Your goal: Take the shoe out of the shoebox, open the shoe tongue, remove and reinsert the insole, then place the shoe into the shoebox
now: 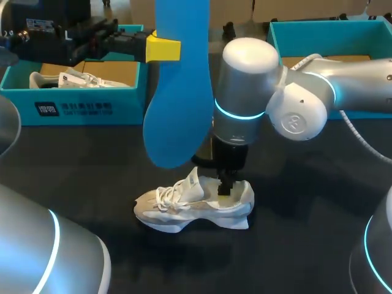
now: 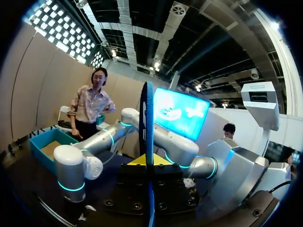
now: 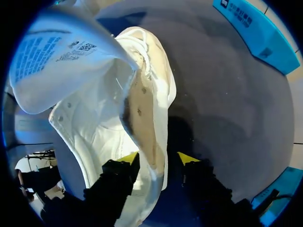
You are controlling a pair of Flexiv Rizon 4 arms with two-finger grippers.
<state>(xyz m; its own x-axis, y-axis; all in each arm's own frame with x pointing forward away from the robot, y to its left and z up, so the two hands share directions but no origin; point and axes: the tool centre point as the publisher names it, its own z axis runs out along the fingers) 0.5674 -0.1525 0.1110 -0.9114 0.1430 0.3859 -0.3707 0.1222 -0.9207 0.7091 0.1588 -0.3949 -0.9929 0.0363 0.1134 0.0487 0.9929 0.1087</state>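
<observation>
The white lace-up sneaker [image 1: 184, 205] stands upright on its sole on the dark surface [image 1: 306, 202], out of the box, with its toe toward my left. Its white fabric tongue [image 3: 52, 56] is lifted up and forward, leaving the mouth of the shoe wide open. In the right wrist view the pale inner lining of the sneaker [image 3: 94, 118] shows.

The right end effector [image 1: 225, 188] comes straight down onto the heel end. Seen from its own wrist, the right end effector [image 3: 157, 160] has the shoe's side wall in its gap. Whether it clamps that wall or only straddles it, I cannot tell.

The long blue foam insole [image 1: 177, 104] hangs in the air above the sneaker, clear of it, with its rounded end pointing down. The left end effector [image 1: 163, 49] is closed on it near the upper part. In the left wrist view the insole [image 2: 148, 118] stands edge-on, pinched in the left end effector [image 2: 147, 163].

Behind, toward my left, a teal cardboard shoebox [image 1: 73, 109] holds a second white shoe [image 1: 67, 79] and some paper. A second teal box [image 1: 306, 30] sits at the far right.
</observation>
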